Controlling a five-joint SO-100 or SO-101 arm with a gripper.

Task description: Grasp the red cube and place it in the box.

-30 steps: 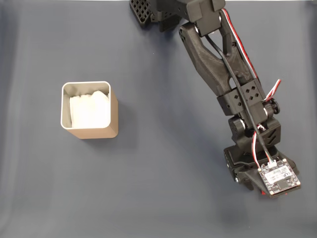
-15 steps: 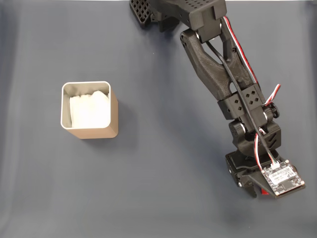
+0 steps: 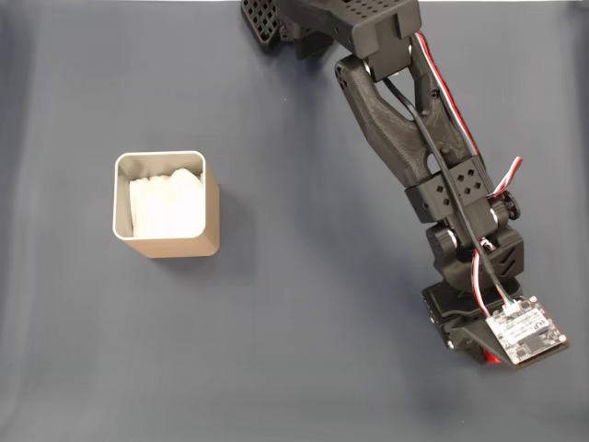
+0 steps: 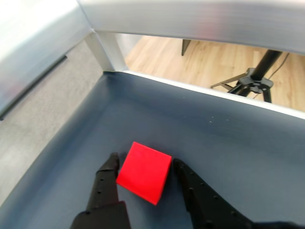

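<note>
Dark blue-grey matting covers the surface (image 3: 294,304), which spans the whole fixed view and forms the floor of the wrist view.

Black printed links make up the arm (image 3: 414,147). It enters the fixed view at the top centre and runs diagonally down to the lower right. Red, white and black wires run along its side to a small circuit board (image 3: 525,333) mounted at the wrist.

At the left of the fixed view stands the box (image 3: 210,216), upright on the surface, well apart from the arm. Its outer walls are tan, its rim and inner walls pale metallic grey, and white paper (image 3: 166,204) lies inside it.

In the fixed view the gripper (image 3: 486,354) sits at the lower right, mostly hidden beneath the wrist and the circuit board. In the wrist view the gripper (image 4: 145,164) has its two black fingers spread, one on each side of the red cube (image 4: 144,171). Both fingers lie just beside the cube's faces; whether they press on it cannot be told.

The red cube rests on the surface between the fingers, turned slightly askew. In the fixed view a sliver of red (image 3: 492,358) shows under the circuit board.
</note>
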